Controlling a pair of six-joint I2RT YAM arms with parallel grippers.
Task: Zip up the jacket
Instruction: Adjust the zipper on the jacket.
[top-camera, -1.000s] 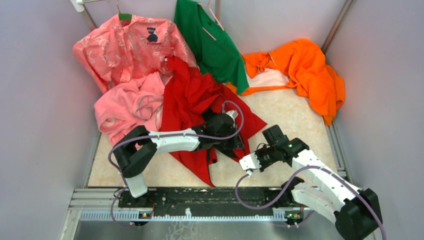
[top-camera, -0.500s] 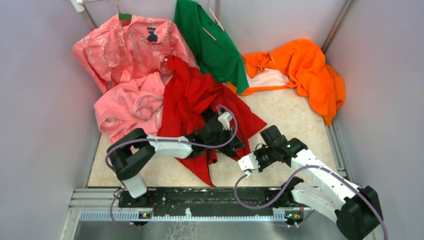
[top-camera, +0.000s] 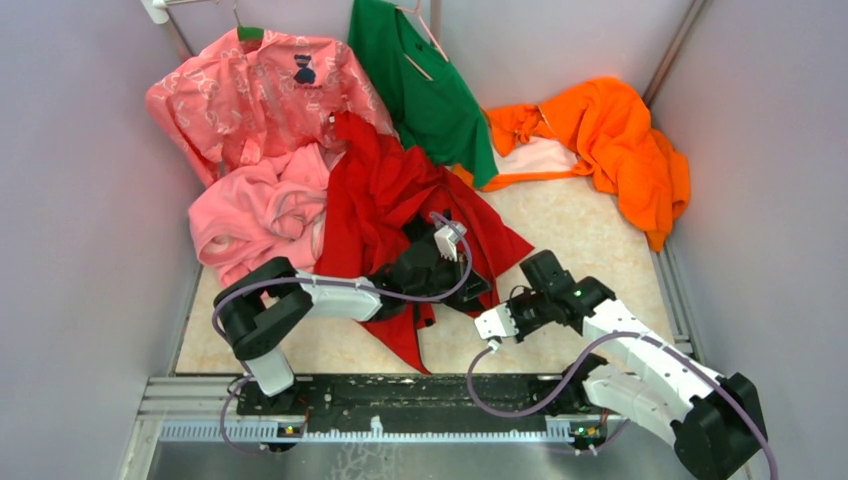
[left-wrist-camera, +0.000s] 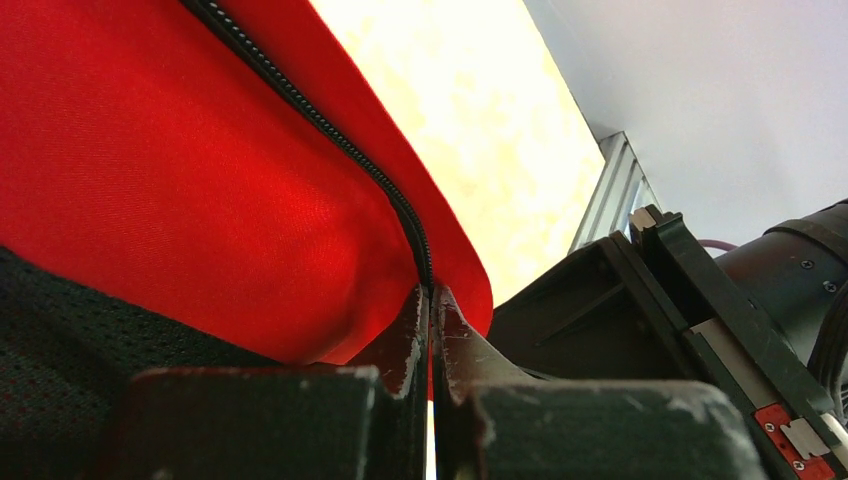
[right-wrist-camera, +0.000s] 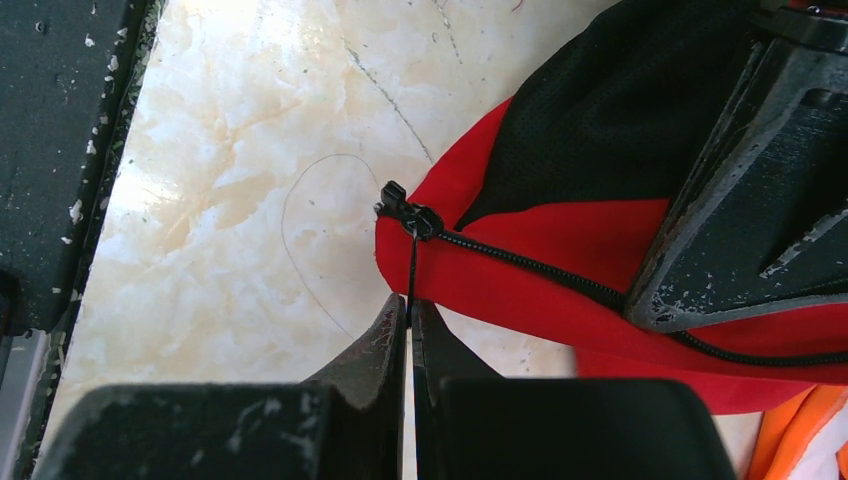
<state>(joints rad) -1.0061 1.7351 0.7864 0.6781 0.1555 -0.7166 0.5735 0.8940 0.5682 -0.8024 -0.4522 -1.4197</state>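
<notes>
The thin bright red jacket (top-camera: 385, 195), heaped at the top view's centre, is clamped at its dark zipper edge (left-wrist-camera: 398, 203) by the left gripper (left-wrist-camera: 432, 296) and at its slider's black cord (right-wrist-camera: 412, 265) by the right gripper (right-wrist-camera: 409, 306); zipping is judged barely begun, and a taut, straight pull is called for.

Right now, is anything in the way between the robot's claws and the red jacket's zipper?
Nothing visible. The right gripper is shut on the thin pull hanging from the zipper slider, and the left gripper is shut on the zipper edge of the jacket.

Lab cell, grey panel walls (top-camera: 90, 250)
</notes>
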